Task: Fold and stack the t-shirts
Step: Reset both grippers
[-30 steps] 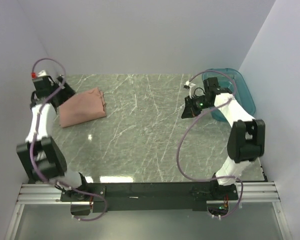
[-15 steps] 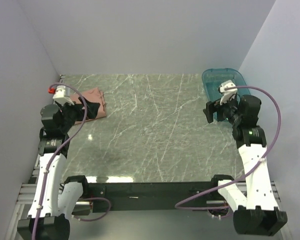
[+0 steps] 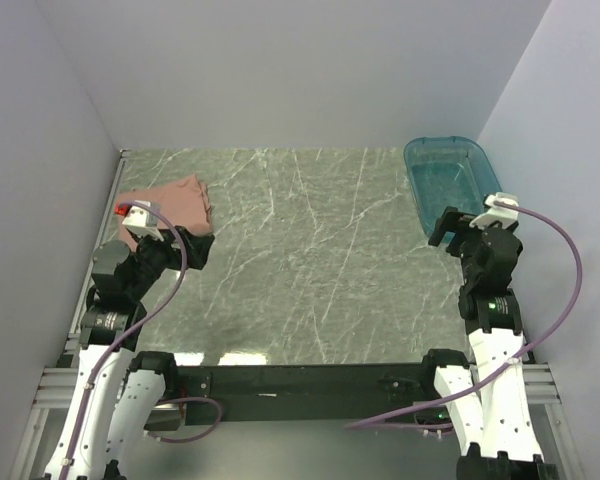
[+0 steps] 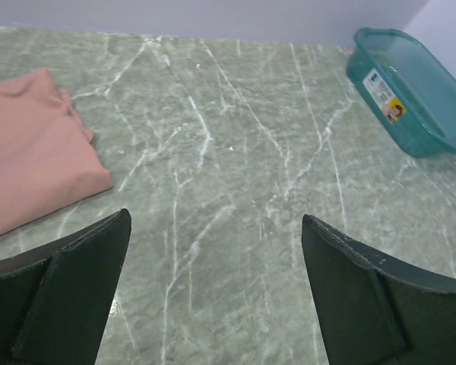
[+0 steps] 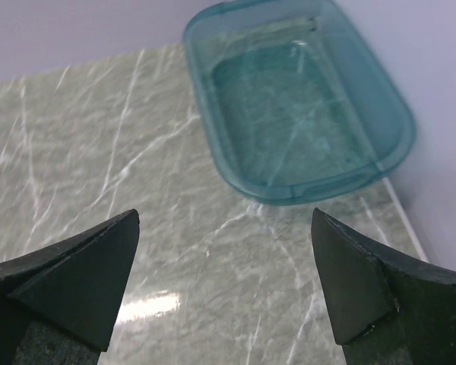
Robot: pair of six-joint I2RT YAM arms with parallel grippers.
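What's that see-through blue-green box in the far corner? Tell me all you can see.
The translucent teal plastic tub is a shallow rectangle with rounded corners. It stands upright and empty at the far right corner of the green marble-look table, which shows through its floor. A small white label sits on one side wall. Nothing else touches it.

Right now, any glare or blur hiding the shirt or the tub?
Top view: glare patches on the table near the arm bases, clear of the shirt and tub. Left wrist: even light, shirt folds and the tub's label distinct. Right wrist: one bright patch on the table short of the tub; marble veins show through its clear bottom.
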